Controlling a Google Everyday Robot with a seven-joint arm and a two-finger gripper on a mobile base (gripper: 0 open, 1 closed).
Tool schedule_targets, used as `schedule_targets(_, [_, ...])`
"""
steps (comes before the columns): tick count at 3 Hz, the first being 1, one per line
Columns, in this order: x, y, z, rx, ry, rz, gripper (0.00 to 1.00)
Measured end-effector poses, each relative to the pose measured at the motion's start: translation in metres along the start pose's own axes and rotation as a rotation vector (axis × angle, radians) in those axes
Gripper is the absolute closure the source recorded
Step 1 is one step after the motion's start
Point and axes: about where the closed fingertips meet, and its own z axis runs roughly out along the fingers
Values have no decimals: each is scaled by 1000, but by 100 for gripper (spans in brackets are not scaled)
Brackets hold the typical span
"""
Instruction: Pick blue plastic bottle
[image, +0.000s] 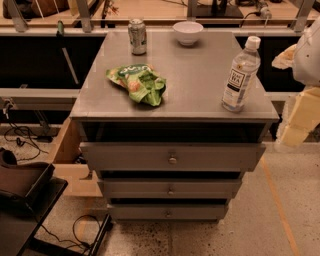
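I see the bottle upright at the front right corner of the cabinet top, apart from the can, bowl and green snack bag; gripper sits right of the cabinet, not touching the bottle, open, can't tell how far.

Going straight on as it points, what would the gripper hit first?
The gripper, at the right edge, seems to point down: probably the floor beside the cabinet, not the blue plastic bottle. Depth unclear.

The bottle stands on the cabinet's front-right, gripper further right.
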Motion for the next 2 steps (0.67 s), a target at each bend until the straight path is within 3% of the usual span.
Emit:
schedule_targets(1, [0, 0, 0, 0, 0, 0, 0])
schedule_targets(2, [-2, -10, 4, 39, -94, 38, 0])
